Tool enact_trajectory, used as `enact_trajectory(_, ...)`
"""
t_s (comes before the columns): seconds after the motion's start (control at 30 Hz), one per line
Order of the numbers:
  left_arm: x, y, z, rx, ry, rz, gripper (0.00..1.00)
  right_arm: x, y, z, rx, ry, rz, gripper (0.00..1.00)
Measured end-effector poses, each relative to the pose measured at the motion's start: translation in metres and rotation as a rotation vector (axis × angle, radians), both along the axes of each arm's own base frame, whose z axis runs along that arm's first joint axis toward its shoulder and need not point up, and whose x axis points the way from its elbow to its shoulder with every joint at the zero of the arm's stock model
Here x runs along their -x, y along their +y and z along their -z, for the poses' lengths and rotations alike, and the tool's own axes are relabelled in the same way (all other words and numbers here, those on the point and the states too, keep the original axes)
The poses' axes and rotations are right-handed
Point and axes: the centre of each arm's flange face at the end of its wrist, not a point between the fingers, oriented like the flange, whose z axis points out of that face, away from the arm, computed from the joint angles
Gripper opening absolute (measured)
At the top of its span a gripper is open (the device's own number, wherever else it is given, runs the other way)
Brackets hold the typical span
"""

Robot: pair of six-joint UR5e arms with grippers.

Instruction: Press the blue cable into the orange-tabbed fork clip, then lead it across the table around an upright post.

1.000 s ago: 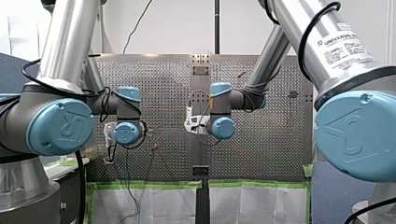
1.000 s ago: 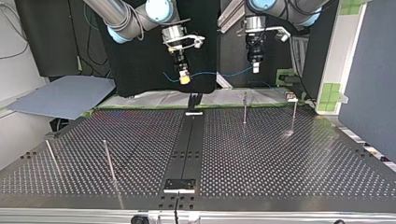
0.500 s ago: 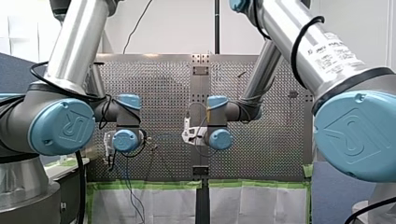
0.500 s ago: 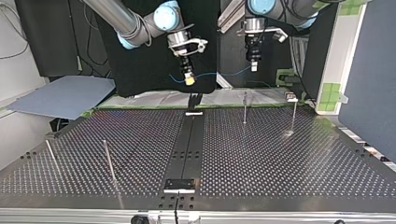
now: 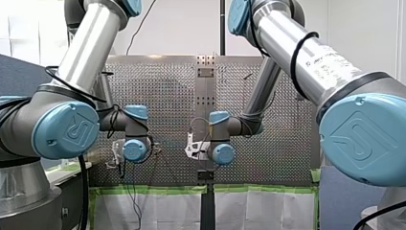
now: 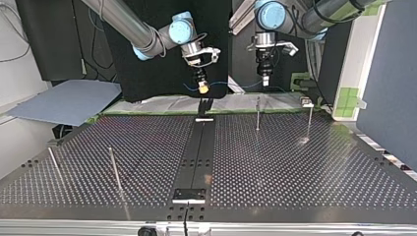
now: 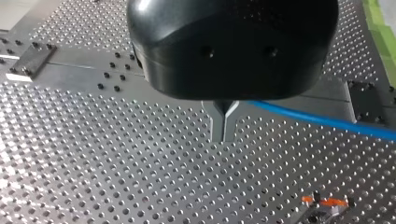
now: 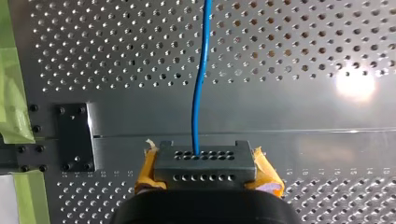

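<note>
A thin blue cable [image 6: 231, 86] hangs above the table's far edge between my two grippers. In the top view my right gripper [image 6: 202, 89], with yellow pads, is shut on it at the middle. My left gripper [image 6: 265, 80] holds it further to that view's right. Seen from the right wrist, the cable [image 8: 201, 84] runs straight ahead from between the taped pads [image 8: 204, 156]. From the left wrist, the metal fingers [image 7: 223, 122] are pressed together and the cable [image 7: 327, 122] leaves them sideways. The orange-tabbed fork clip [image 7: 325, 202] sits on the table below, off to that same side.
Two upright posts [image 6: 257, 113] [image 6: 310, 120] stand near the far right of the top view, and two leaning rods [image 6: 114, 169] [image 6: 54, 164] at its near left. A dark centre strip [image 6: 196, 152] crosses the perforated table [image 6: 295, 167]. Green tape [image 8: 11, 98] lines the edge.
Both arms have come down toward the table with the cable. In the top view my right gripper moved right and lower, and my left gripper sank a little.
</note>
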Motion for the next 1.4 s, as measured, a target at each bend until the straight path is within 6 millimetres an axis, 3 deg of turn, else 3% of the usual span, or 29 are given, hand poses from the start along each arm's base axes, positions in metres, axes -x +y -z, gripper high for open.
enact_trajectory(0.47, -0.01, 0.009, 0.045, -0.023, 0.096, -0.017, 0.0, -0.008, -0.036, -0.007, 0.026, -0.027, 0.012, 0.0)
enact_trajectory(0.67, -0.018, 0.011, 0.062, -0.028, 0.131, -0.004, 0.0, -0.008, -0.041, 0.013, 0.011, -0.007, 0.006, 0.0)
enact_trajectory(0.87, -0.032, 0.011, 0.063, -0.025, 0.139, 0.014, 0.0, -0.008, -0.041, 0.031, -0.004, 0.006, 0.003, 0.0)
enact_trajectory(1.4, -0.064, 0.019, 0.057, -0.009, 0.133, 0.02, 0.0, -0.011, -0.059, 0.029, 0.009, -0.009, 0.003, 0.0)
